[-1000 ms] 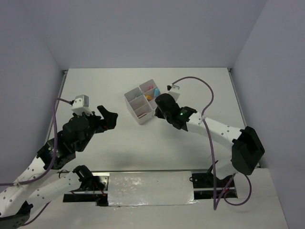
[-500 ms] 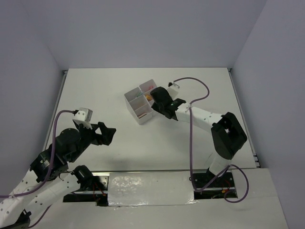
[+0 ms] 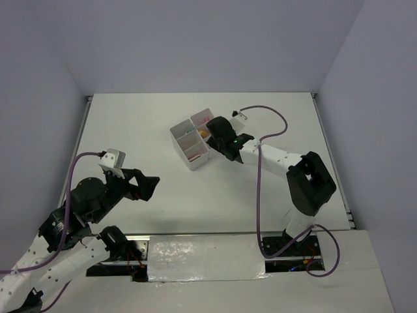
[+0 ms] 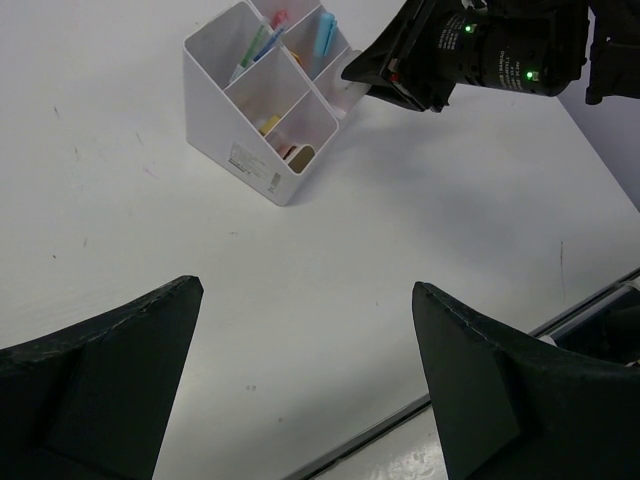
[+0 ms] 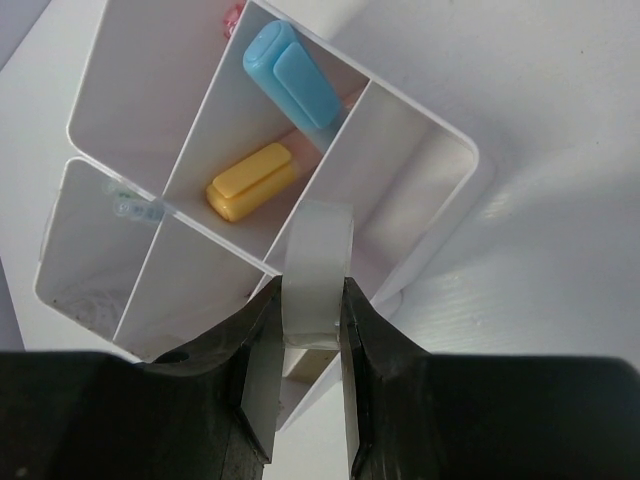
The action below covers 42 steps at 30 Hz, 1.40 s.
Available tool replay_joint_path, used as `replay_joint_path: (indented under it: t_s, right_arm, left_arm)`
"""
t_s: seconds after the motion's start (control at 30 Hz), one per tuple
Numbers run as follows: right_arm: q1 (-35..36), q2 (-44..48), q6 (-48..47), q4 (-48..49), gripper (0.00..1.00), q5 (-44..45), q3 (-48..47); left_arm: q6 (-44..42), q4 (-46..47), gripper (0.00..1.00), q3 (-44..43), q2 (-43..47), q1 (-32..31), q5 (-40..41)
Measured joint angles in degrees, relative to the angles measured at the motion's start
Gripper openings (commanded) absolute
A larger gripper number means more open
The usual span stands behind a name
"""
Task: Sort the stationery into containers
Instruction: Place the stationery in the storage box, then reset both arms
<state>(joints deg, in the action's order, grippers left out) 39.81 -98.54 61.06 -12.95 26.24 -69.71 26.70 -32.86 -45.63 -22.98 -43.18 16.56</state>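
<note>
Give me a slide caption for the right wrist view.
Right claw holds a tape roll over the white organiser; blue piece and yellow piece inside.

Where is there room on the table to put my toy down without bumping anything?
Lots of bare table lies between the open left gripper and the organiser, and along the back wall behind it. It is crowded at the organiser itself, where the right gripper holds the tape roll just above it.

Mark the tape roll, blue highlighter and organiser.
tape roll (image 5: 318,262), right wrist view, on its outer band.
blue highlighter (image 5: 290,75), right wrist view, on its middle.
organiser (image 4: 215,105), left wrist view, on its near outer wall.
</note>
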Motion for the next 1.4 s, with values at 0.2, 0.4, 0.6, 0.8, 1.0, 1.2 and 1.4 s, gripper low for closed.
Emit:
replay_joint_path:
  t_s: [0.2,0.4,0.6,0.8,1.0,1.2,1.4]
  right_arm:
    - [-1.2,-1.49,0.72,-0.04,0.33,-0.15,-0.11]
    - [-2.03,-2.16,0.81,-0.28,0.59,-0.37,-0.11]
    - [-2.1,-2.08,-0.52,-0.68,0.63,-0.52,-0.39]
    - [-2.05,5.16,-7.56,-0.17,0.63,-1.38,1.44]
    - [0.79,30.93,-26.73,-0.39,0.66,0.46,9.11]
    - [2.03,56.7,-39.89,-10.97,1.0,2.97,10.12]
    - [2.01,68.04,-43.32,-27.93,1.0,6.25,3.96]
  left_arm:
    - [-0.31,0.33,0.99,0.0,0.11,0.31,-0.55]
    - [-1.09,0.35,0.99,0.0,0.11,0.46,-1.09]
    - [-1.14,0.35,0.99,0.0,0.11,1.29,-1.49]
    - [0.04,-0.2,0.99,-0.02,-0.22,2.27,2.86]
    - [5.07,-6.03,0.99,-3.15,-9.22,10.91,14.12]
    - [4.94,-7.02,0.99,-3.13,-9.31,24.09,15.37]
    - [3.41,-6.99,0.99,-3.63,-5.77,25.05,15.37]
